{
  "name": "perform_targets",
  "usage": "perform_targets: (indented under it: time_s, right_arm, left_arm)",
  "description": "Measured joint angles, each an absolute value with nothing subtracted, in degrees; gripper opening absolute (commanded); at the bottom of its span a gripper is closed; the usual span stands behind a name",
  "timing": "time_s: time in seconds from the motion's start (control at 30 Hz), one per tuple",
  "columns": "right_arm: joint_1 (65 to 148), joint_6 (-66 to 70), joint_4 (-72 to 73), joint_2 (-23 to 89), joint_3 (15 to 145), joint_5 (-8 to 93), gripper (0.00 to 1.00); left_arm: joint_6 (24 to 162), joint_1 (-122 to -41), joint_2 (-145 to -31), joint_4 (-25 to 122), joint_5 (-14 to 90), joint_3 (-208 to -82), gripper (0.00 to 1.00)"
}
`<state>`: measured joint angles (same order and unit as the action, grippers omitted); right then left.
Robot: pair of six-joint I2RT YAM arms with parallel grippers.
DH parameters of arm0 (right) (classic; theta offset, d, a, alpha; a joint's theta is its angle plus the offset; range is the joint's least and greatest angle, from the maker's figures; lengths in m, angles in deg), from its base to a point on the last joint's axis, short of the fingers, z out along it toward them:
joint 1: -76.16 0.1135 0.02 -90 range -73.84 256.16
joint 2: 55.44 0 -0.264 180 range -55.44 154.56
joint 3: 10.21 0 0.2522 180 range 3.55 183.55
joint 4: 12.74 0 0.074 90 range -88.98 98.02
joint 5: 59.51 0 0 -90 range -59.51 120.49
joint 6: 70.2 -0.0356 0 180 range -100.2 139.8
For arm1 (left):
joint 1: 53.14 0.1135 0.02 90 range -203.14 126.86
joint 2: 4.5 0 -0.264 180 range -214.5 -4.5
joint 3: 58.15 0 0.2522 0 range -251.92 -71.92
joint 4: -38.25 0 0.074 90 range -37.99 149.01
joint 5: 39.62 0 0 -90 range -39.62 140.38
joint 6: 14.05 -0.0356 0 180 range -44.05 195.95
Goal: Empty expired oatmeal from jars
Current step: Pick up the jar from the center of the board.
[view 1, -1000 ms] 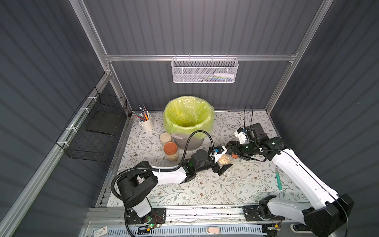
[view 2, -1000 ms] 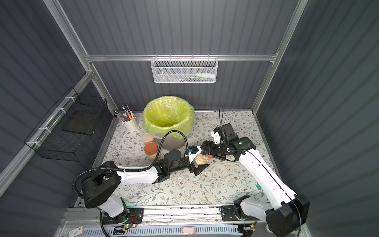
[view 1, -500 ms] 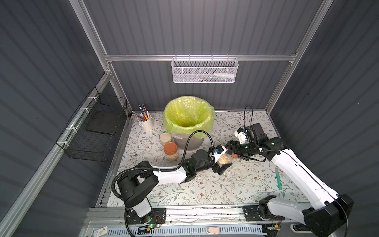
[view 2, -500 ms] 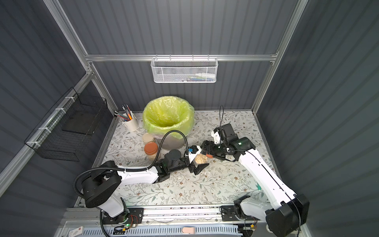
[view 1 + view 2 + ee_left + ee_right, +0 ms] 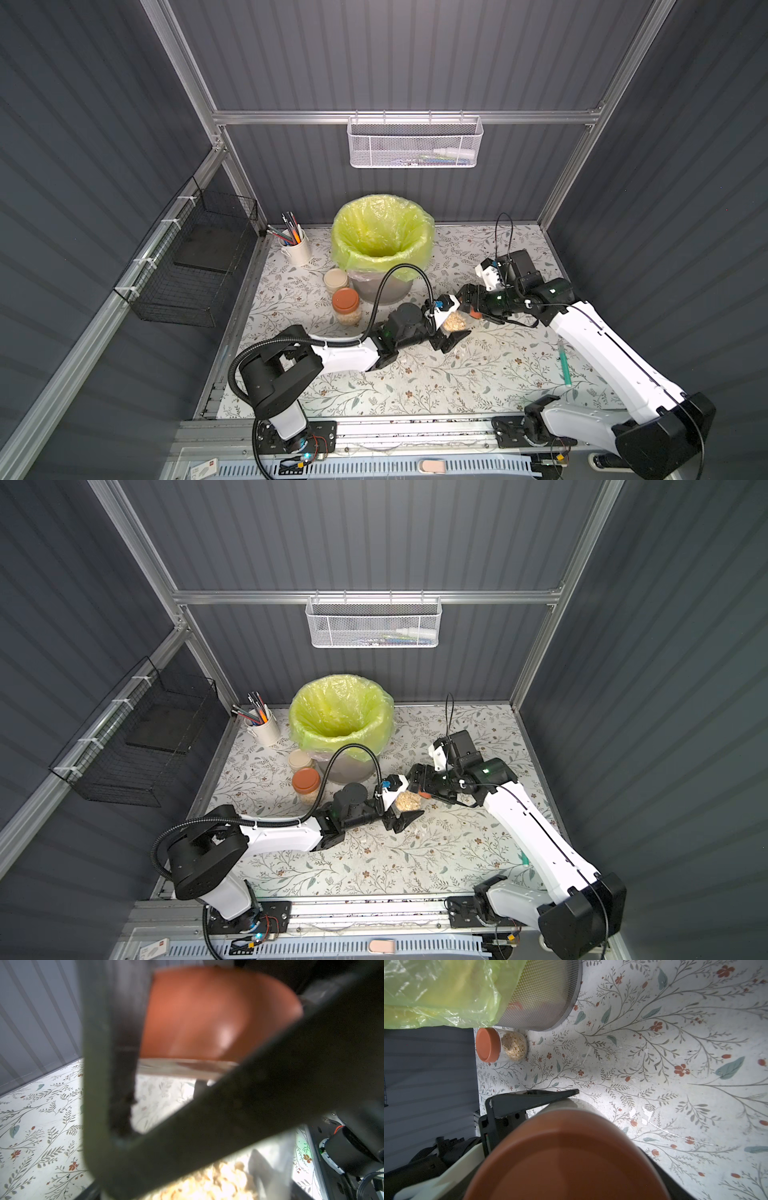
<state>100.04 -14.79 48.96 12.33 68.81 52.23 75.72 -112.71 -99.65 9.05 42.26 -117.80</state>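
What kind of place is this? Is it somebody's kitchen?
Probably not; it looks like a robot test booth. Grey ribbed walls on a metal frame close in a small flowery table, and the robot's left arm and right arm sit on a rail at its front.

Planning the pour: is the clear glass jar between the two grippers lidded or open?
Lidded: a terracotta-brown round lid sits on the clear glass jar, closing its mouth, with pale oatmeal flakes inside.

One tilted jar (image 5: 463, 320), terracotta-capped, oatmeal (image 5: 452, 322) inside; terracotta-lidded jar (image 5: 345, 305) and cream-lidded jar (image 5: 336, 279) upright, side by side.
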Motion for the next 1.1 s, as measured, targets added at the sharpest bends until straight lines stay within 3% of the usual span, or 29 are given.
perform_targets:
  time_s: [0.47,0.77,1.1]
  right_arm:
    - [100.04,-14.77,48.28,12.15,68.07,52.4,0.89]
    - [100.08,-15.42,47.21,10.88,66.64,53.26,0.99]
    - [100.15,-16.25,46.64,8.81,64.79,53.87,0.99]
  left_arm:
    - [75.53,-112.71,-99.65,8.57,42.44,-117.37,0.43]
    - [74.85,-112.73,-99.13,7.63,42.88,-116.36,0.41]
    - [73.54,-112.69,-99.1,8.3,44.36,-116.19,0.42]
